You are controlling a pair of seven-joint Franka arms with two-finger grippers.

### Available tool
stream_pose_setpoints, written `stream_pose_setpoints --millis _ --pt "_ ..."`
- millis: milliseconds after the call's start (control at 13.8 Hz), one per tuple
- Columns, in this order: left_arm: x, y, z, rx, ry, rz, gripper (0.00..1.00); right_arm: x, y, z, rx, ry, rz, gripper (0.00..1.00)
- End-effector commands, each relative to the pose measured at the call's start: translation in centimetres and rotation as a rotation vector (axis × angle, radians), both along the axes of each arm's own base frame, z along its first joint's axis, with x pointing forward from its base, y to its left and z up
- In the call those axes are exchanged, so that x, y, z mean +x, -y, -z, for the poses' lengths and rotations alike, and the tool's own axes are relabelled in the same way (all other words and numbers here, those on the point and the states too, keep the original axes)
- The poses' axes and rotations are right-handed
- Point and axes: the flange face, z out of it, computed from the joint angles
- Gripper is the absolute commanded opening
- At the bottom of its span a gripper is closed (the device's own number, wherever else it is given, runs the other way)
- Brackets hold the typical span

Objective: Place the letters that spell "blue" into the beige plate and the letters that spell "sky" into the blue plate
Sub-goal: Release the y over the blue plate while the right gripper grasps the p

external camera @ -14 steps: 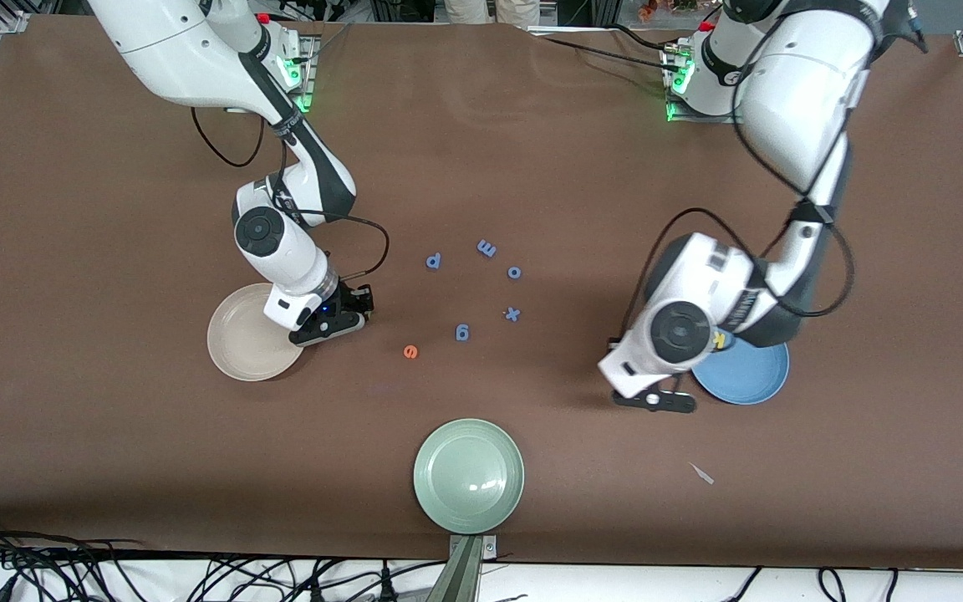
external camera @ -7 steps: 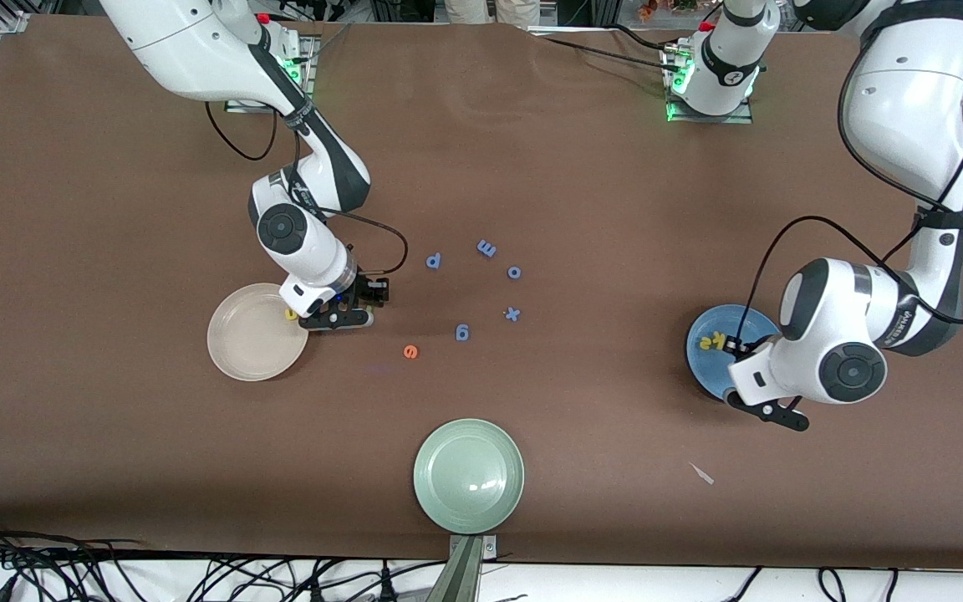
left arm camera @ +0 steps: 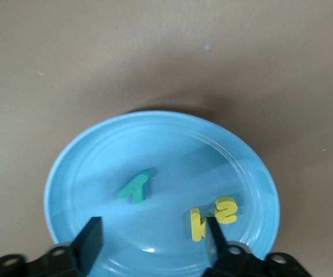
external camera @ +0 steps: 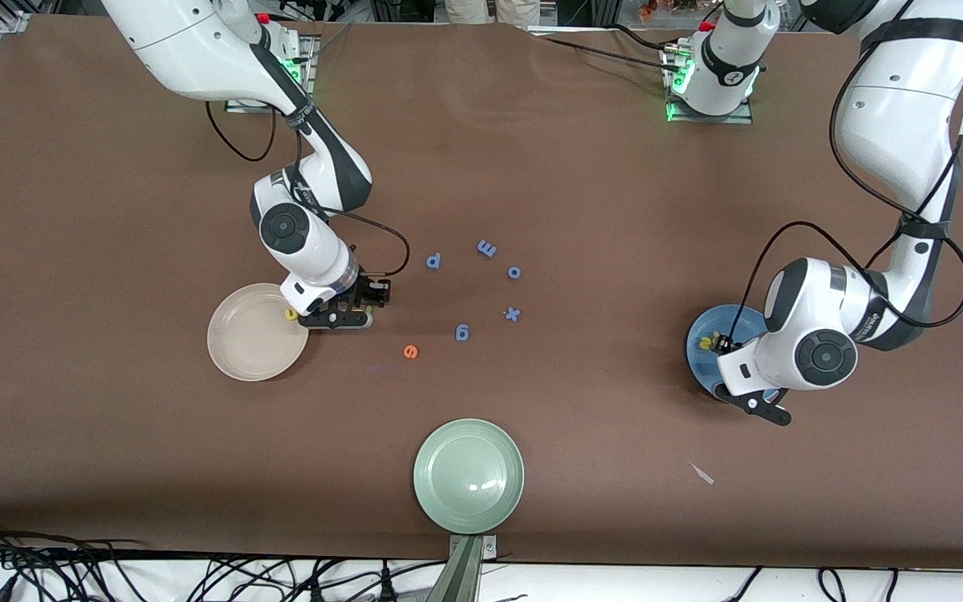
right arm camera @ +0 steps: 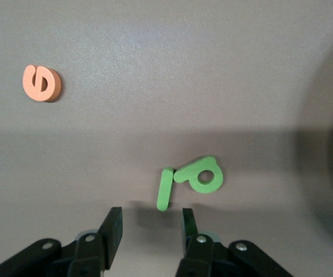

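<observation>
My left gripper (left arm camera: 153,236) hangs open over the blue plate (left arm camera: 97,167), with nothing between its fingers. In that plate lie the teal y (left arm camera: 136,187), the yellow k (left arm camera: 198,224) and the yellow s (left arm camera: 226,210). My right gripper (right arm camera: 150,222) stands open low over the table beside the beige plate (external camera: 247,343). The green l (right arm camera: 165,188) and the green b (right arm camera: 201,174) lie touching just past its fingertips. The yellow u (external camera: 290,314) rests on the beige plate's rim. The orange e (external camera: 410,352) lies on the table nearer the front camera.
Blue letters p (external camera: 434,261), m (external camera: 486,247), o (external camera: 514,272), x (external camera: 512,314) and g (external camera: 462,333) are scattered mid-table. A pale green plate (external camera: 469,475) sits near the front edge. A small pale scrap (external camera: 702,474) lies nearer the front camera than the blue plate.
My left arm swung over the blue plate, its gripper opened and the teal y now lies in the plate. My right gripper shifted off the beige plate's edge, uncovering the yellow u.
</observation>
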Motion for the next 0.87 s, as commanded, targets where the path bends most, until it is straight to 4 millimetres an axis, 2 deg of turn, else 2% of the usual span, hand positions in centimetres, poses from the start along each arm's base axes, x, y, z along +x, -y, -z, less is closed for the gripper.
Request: stream_pose_setpoints --millis 0,217,361,506,651,795 --pt "-0.4 1.0 -6.4 0.012 0.059 0.016 1.0 0.4 0.3 0.4 -0.001 -0.007 0.017 0.46" --pt "-1.2 2.2 -13.4 -0.044 0.1 -0.022 1.0 0.6 0.1 1.2 0.009 0.005 0.02 0.43" --pt "-1.7 2.6 -19.2 -0.072 0.152 -0.042 1.0 0.7 -0.1 1.1 0.009 0.009 0.016 0.43" --pt "-1.6 2.8 -23.6 -0.082 0.187 -0.039 1.0 0.7 -0.1 1.3 0.007 0.009 0.012 0.35" --pt "-1.7 2.4 -26.8 -0.069 0.175 -0.052 1.0 0.7 0.0 1.4 0.003 0.01 0.0 0.23" --pt "-1.8 1.6 -28.6 -0.084 0.174 -0.069 1.0 0.8 0.4 1.5 -0.018 0.021 -0.023 0.11"
